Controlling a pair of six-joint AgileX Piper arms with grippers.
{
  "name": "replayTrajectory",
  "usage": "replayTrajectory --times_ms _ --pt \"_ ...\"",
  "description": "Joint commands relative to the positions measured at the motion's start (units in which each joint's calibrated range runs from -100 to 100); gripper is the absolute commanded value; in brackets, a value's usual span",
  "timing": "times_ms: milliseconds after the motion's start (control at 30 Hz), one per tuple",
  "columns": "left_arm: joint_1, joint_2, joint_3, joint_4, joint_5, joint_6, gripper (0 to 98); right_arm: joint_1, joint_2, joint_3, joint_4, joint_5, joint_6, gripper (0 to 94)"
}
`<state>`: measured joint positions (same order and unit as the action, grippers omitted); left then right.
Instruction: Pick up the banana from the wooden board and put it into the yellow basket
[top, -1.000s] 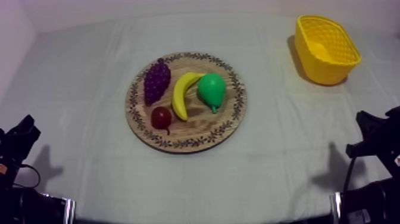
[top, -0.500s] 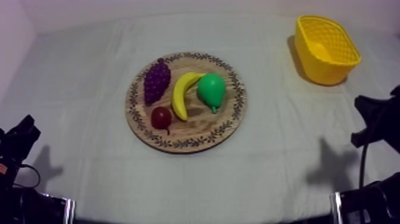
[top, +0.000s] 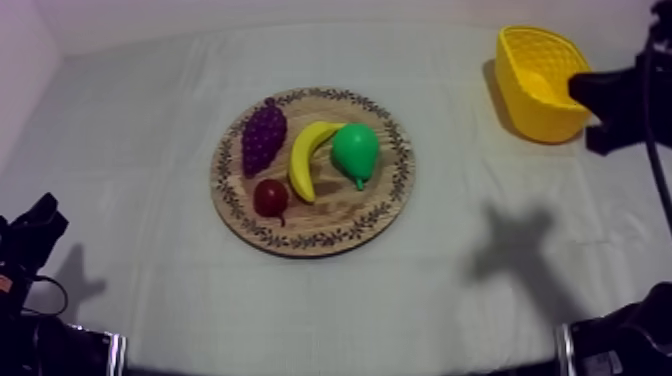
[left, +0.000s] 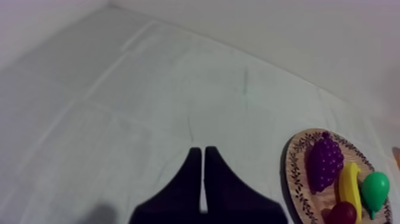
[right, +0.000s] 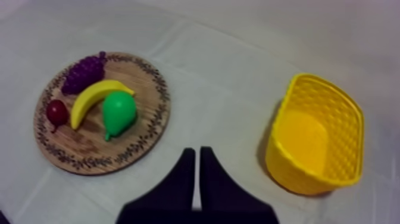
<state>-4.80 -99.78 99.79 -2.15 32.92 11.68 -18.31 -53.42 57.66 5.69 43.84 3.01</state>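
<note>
Grey-white cloth table (top: 130, 130), round wooden board (top: 340, 215) mid-table. Banana (top: 303, 160) on board between bunch of grapes (top: 263, 137) and pear (top: 355, 150); long axis far-to-near, far tip by pear, near tip by small red fruit (top: 270, 197). Yellow basket (top: 530, 110) well apart at far right, right arm high beside it. Right wrist view adds basket's inner floor; right gripper (right: 197, 152) fingers pressed together over cloth. Left gripper (left: 199, 152) likewise narrow wedge, board off to one side.

Curved yellow banana (top: 310, 158) lying flat in middle of round wooden board (top: 330, 215) with patterned rim. Empty yellow basket (top: 538, 116) upright at far right, well apart from board.
</note>
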Motion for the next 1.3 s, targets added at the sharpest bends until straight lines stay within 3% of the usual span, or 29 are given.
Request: replayTrajectory --times_ms 0,667,900,1267 --pt "0.0 0.0 0.0 -0.03 0.0 0.0 0.1 -3.3 5.2 -6.8 1.3 1.9 -2.3 0.5" --pt "0.0 0.0 0.0 -0.03 0.0 0.0 0.1 -19.2 31.0 -40.4 10.1 23.2 -15.5 0.4" --pt "0.0 0.0 0.0 -0.03 0.0 0.0 0.1 -20.7 40.3 -49.9 11.3 27.8 -18.2 0.4" --pt "0.0 0.0 0.0 -0.03 0.0 0.0 0.1 -21.0 54.7 -64.6 12.0 33.1 -19.2 0.4"
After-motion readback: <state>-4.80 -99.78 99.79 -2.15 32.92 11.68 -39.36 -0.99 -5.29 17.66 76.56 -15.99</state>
